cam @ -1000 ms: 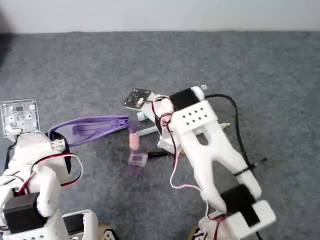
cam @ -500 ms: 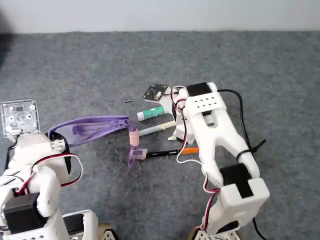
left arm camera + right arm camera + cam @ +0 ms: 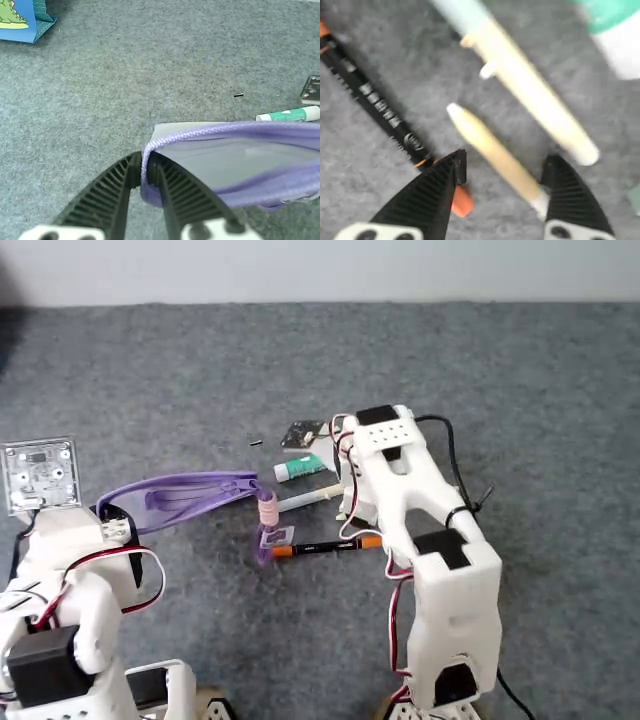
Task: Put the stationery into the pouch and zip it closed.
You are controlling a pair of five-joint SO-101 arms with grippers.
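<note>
From above, the flat purple zip pouch point(image 3: 180, 495) lies left of the grey worktop's point(image 3: 500, 390) middle. A black orange-ended pen point(image 3: 320, 547) sits at the middle, near the pouch's end. Left wrist: the left gripper point(image 3: 146, 169) is clamped on the pouch's corded rim. Right wrist: the right gripper point(image 3: 504, 167), fingers apart, straddles a slim cream stick point(image 3: 487, 147).

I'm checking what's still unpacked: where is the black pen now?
High view: the black pen lies flat at centre, stretching right from the open end of the pouch, beside the cream pen.
</note>
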